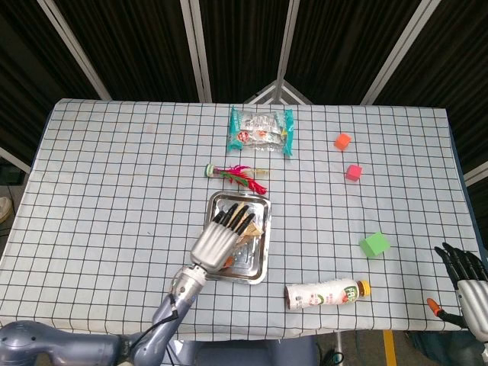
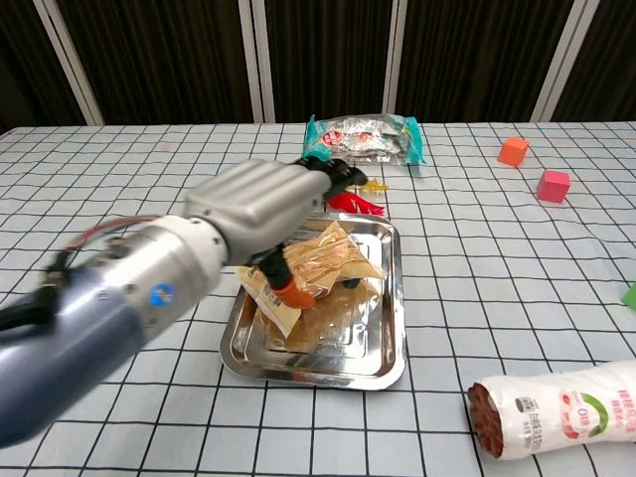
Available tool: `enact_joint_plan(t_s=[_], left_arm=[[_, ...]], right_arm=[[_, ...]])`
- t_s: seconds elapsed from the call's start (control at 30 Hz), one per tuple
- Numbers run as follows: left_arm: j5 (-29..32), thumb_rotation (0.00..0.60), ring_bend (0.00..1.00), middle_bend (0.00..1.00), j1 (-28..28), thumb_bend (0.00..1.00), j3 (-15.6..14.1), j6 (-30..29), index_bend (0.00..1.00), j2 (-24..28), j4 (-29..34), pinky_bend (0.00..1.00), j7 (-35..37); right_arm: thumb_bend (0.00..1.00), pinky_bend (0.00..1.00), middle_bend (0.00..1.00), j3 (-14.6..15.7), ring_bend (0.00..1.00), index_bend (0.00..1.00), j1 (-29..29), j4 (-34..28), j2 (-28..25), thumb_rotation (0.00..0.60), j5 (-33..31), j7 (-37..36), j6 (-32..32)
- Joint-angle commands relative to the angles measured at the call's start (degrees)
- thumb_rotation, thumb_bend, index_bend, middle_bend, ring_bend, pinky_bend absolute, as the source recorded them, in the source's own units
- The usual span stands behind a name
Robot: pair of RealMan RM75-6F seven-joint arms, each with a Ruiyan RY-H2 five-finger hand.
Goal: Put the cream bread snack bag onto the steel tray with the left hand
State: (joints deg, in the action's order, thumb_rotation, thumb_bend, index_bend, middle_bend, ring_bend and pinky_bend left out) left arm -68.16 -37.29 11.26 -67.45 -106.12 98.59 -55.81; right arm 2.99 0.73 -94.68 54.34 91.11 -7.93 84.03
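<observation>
The cream bread snack bag (image 2: 333, 260) lies crumpled inside the steel tray (image 2: 386, 360), toward its far half. In the head view the bag (image 1: 255, 229) shows just right of my left hand (image 1: 217, 240), on the tray (image 1: 259, 271). My left hand (image 2: 260, 204) hovers over the tray's left side with its fingers stretched out and apart; its thumb tip is close to the bag's near edge. My right hand (image 1: 467, 282) hangs off the table's near right corner, fingers apart and holding nothing.
A teal snack pack (image 1: 261, 130) lies at the back centre, with a red feather toy (image 1: 238, 175) just behind the tray. Orange (image 1: 342, 141), pink (image 1: 353, 172) and green (image 1: 374, 244) cubes sit on the right. A bottle (image 1: 326, 293) lies right of the tray's near end.
</observation>
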Motion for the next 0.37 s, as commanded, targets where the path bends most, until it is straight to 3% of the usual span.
enact_joint_plan(t_s=[0.03, 0.13, 0.2, 0.3, 0.37], left_arm=[[-14.6, 0.6, 0.0, 0.0, 11.8, 0.04, -13.3, -15.9, 0.0, 16.3, 12.2, 0.14, 2.2], [-20.4, 0.6, 0.0, 0.0, 19.8, 0.04, -19.5, -26.8, 0.0, 22.9, 9.3, 0.08, 7.6], [-19.2, 0.6, 0.0, 0.0, 25.0, 0.04, -21.5, -32.2, 0.0, 25.1, 4.9, 0.05, 12.0], [-13.4, 0.6, 0.0, 0.0, 29.6, 0.04, -21.0, -34.1, 0.0, 26.6, -0.2, 0.05, 20.2], [-8.7, 0.6, 0.0, 0.0, 31.1, 0.04, -20.4, -32.6, 0.0, 28.2, -0.1, 0.05, 21.1]], right_arm=[[0.31, 0.0, 0.0, 0.2, 0.0, 0.0, 0.4, -0.3, 0.1, 0.6, 0.4, 0.9, 0.6], [0.31, 0.0, 0.0, 0.3, 0.0, 0.0, 0.5, -0.6, 0.3, 0.6, 0.5, 1.5, 0.8], [0.31, 0.0, 0.0, 0.3, 0.0, 0.0, 0.6, -0.8, 0.3, 0.6, 0.7, 2.1, 0.9], [0.31, 0.0, 0.0, 0.6, 0.0, 0.0, 1.0, -1.2, 0.5, 0.6, 1.7, 3.2, 2.0], [0.31, 0.0, 0.0, 1.0, 0.0, 0.0, 1.3, -1.6, 0.7, 0.6, 2.8, 3.8, 2.7]])
